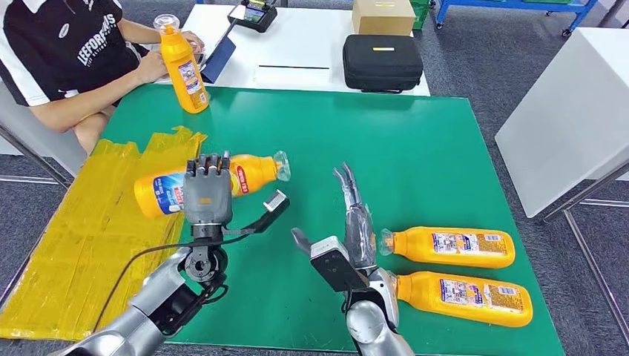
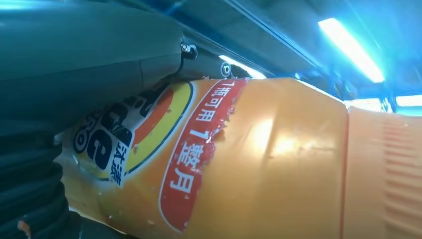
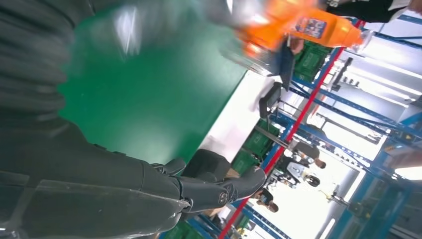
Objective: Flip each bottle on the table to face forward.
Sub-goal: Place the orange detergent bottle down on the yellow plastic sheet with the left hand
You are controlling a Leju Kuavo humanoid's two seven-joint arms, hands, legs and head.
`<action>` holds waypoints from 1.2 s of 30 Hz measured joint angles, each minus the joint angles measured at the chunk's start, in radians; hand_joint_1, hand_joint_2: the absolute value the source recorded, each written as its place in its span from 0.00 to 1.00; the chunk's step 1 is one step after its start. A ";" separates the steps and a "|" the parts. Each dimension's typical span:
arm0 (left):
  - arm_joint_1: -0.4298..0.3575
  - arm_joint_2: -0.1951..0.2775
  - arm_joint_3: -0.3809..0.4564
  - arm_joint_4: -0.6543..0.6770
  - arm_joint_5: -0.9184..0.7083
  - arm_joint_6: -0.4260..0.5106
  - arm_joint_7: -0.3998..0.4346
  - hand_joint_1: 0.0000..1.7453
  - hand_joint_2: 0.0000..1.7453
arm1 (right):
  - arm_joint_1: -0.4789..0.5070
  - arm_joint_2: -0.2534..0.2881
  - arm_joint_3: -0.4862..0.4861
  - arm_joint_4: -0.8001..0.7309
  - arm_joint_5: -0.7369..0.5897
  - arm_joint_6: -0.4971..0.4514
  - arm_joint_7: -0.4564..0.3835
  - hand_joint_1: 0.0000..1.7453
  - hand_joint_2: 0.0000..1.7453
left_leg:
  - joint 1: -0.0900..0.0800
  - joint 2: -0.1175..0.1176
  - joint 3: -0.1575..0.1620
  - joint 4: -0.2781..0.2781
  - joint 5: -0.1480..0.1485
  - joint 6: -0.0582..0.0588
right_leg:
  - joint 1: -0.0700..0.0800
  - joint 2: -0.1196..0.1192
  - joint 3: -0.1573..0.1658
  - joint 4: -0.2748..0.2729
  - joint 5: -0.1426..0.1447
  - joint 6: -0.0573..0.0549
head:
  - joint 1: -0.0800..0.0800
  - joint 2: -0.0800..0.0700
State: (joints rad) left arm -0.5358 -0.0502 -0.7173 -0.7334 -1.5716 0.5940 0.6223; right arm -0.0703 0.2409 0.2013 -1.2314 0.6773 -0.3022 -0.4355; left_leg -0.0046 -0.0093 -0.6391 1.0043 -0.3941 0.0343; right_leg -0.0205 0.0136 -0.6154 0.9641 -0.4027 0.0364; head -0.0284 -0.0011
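An orange bottle (image 1: 159, 191) lies on its side at the left of the green mat (image 1: 415, 156), blue front label up, clear cap to the right. My left hand (image 1: 206, 194) lies over its middle with the fingers draped on top; the wrist camera sticks out to the right, off the bottle. The left wrist view has this bottle (image 2: 259, 164) right against the palm. My right hand (image 1: 348, 230) hovers open, fingers straight and pointing forward, just left of two lying bottles (image 1: 452, 246) (image 1: 463, 297) whose white back labels face up. A further bottle (image 1: 183, 67) stands upright at the far left.
A person (image 1: 67, 52) sits at the far left corner, a hand beside the upright bottle. A yellow sheet (image 1: 81, 245) covers the table's left side. Beyond the mat are a black case (image 1: 382, 63) and a cardboard box (image 1: 382, 16). A white table (image 1: 571, 111) stands to the right.
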 joint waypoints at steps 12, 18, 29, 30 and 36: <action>-0.002 0.007 0.048 0.230 0.003 -0.029 -0.044 1.00 1.00 | -0.005 0.000 -0.003 0.001 0.004 0.024 0.001 0.00 1.00 | 0.002 -0.001 -0.001 0.000 -0.001 -0.001 | 0.001 0.000 -0.001 0.000 -0.002 0.000 | 0.000 0.000; 0.001 0.007 0.108 0.276 0.003 -0.013 -0.032 0.58 1.00 | -0.008 -0.001 -0.003 0.011 0.002 0.022 -0.006 0.00 1.00 | 0.002 -0.001 -0.001 0.000 -0.001 -0.001 | 0.001 0.000 0.000 0.000 -0.002 0.000 | 0.000 0.000; 0.005 0.006 0.184 0.299 0.003 0.066 -0.025 0.00 0.00 | -0.013 -0.001 -0.003 0.018 0.010 0.015 -0.004 0.00 1.00 | 0.002 -0.001 -0.001 0.000 -0.001 -0.001 | 0.001 0.000 0.000 0.000 -0.002 0.000 | 0.000 0.000; 0.005 0.006 0.191 0.299 0.003 0.071 -0.025 0.00 0.00 | -0.013 -0.001 -0.003 0.018 0.011 0.015 -0.004 0.00 1.00 | 0.002 -0.001 -0.001 0.000 -0.001 -0.001 | 0.001 0.000 0.000 0.000 -0.002 0.001 | 0.000 0.000; 0.026 -0.015 0.276 0.270 0.043 0.093 -0.176 0.00 0.00 | -0.012 -0.001 -0.003 0.018 0.018 -0.007 -0.001 0.00 1.00 | 0.002 -0.001 -0.001 0.000 -0.001 -0.001 | 0.001 0.000 -0.001 0.000 -0.002 0.001 | 0.000 0.000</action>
State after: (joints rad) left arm -0.5100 -0.0649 -0.4414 -0.4630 -1.5285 0.6872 0.4467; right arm -0.0828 0.2396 0.1979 -1.2135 0.6957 -0.3096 -0.4367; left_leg -0.0029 -0.0107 -0.6398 1.0043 -0.3952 0.0331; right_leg -0.0195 0.0135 -0.6159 0.9639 -0.4045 0.0369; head -0.0285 -0.0011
